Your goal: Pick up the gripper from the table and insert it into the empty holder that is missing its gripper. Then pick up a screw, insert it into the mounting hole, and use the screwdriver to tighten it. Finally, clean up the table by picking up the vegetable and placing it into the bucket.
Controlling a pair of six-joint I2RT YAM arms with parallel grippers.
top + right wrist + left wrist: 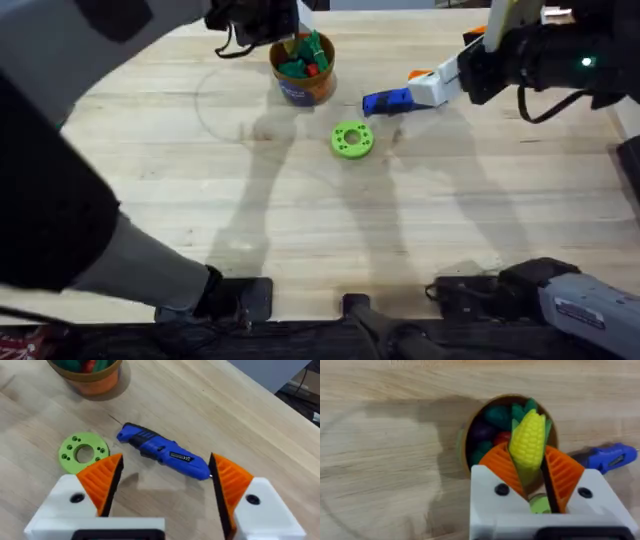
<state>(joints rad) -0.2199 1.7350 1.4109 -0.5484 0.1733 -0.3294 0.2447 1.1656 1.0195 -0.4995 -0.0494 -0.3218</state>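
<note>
Left gripper pinches the vegetable over the bucket, apparently not yet inside; right gripper hangs spread above the screwdriver on the wooden table.

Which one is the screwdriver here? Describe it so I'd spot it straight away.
Start at the orange bucket full of toy pieces at the far middle of the wooden table. Just to its right lies the screwdriver, flat on the wood beyond the green disc, with the right tool open above it. It is the only slim, bright-blue thing there.
</note>
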